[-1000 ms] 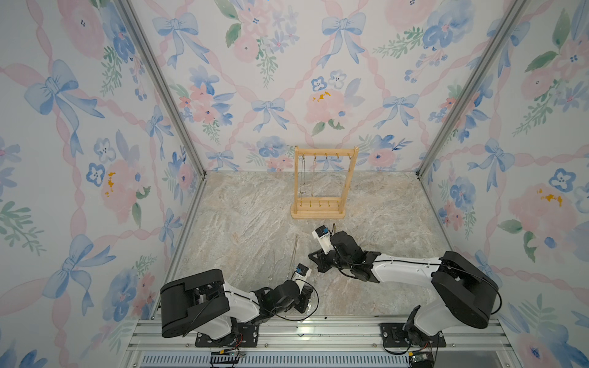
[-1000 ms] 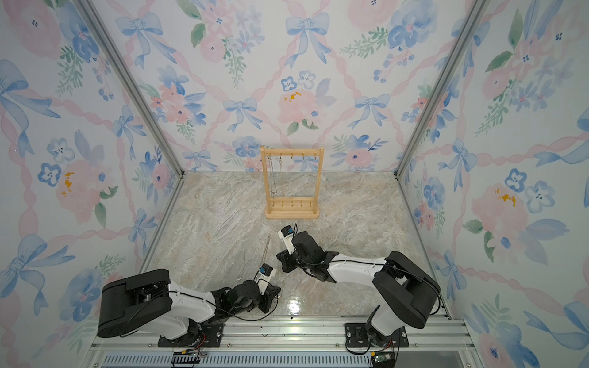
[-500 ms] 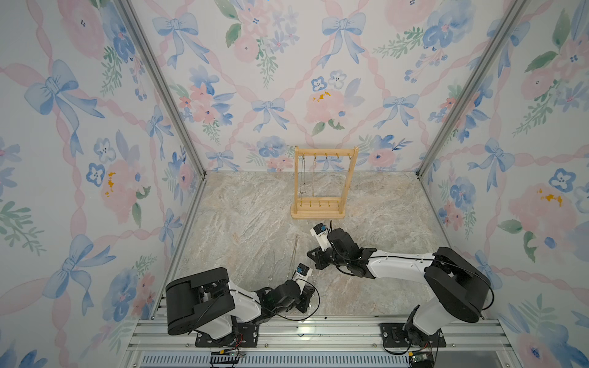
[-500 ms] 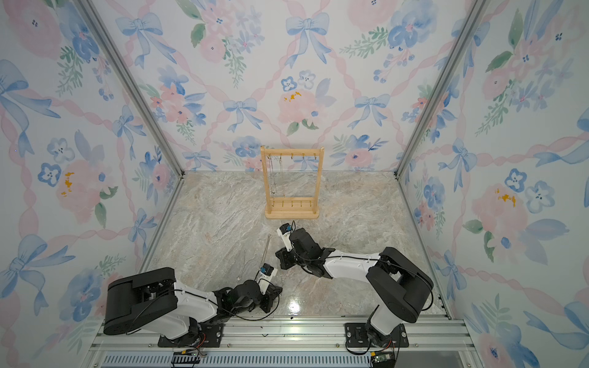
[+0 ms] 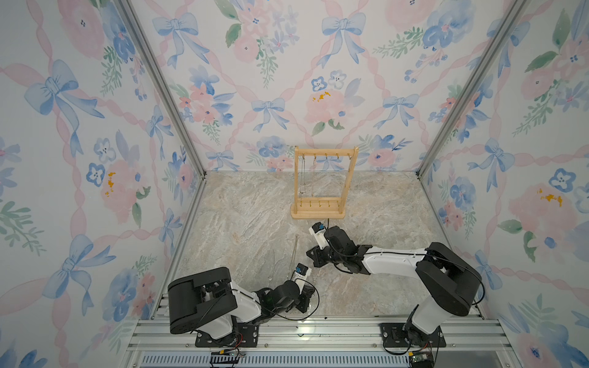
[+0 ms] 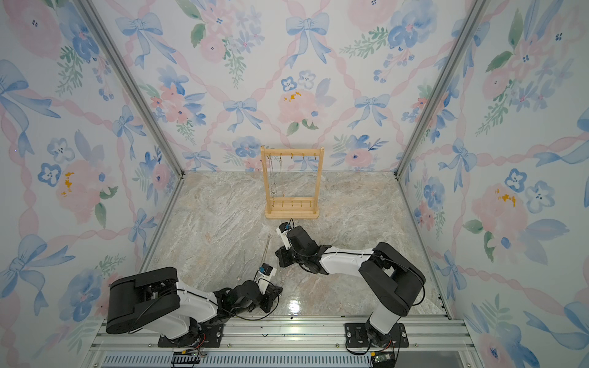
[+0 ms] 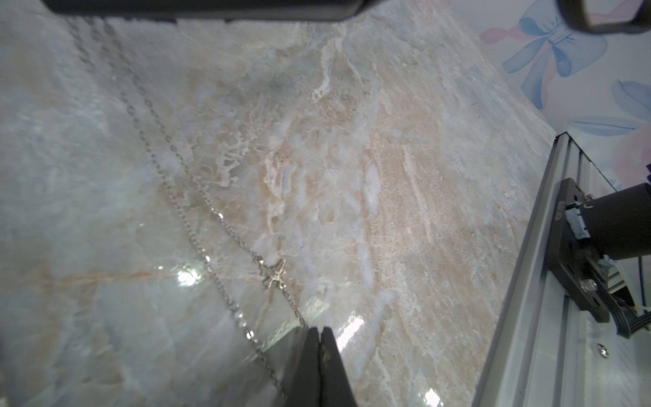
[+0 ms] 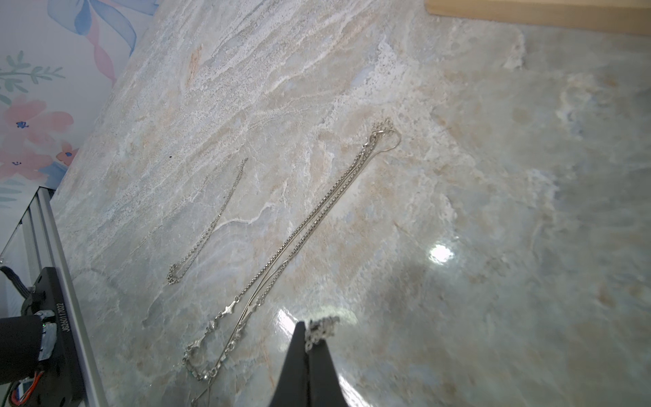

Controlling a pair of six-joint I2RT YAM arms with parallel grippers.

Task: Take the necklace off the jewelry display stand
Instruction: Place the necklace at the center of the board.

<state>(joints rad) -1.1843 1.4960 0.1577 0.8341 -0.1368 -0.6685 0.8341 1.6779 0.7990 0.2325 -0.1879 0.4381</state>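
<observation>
The jewelry display stand (image 5: 325,152) (image 6: 291,150) is upright at the back of the marble table, and thin necklaces (image 5: 302,178) (image 6: 274,178) hang from its left hooks. My right gripper (image 8: 308,329) (image 5: 314,256) is low over the table in front of the stand, shut on a bunched silver necklace chain (image 8: 322,326). My left gripper (image 7: 320,329) is shut near the front rail. A chain with a star pendant (image 7: 276,273) runs across the table to its fingertips. I cannot tell whether that chain is pinched.
A long necklace (image 8: 317,218) (image 5: 294,255) and a short chain (image 8: 211,222) lie on the marble between the arms. The stand's wooden base (image 8: 528,14) is just beyond the right gripper. An aluminium rail (image 7: 521,282) (image 5: 302,328) edges the front; papered walls close the other sides.
The right arm's elbow has swung a little to the left while its gripper stayed almost in place. The left arm has barely moved. Both grippers stay shut.
</observation>
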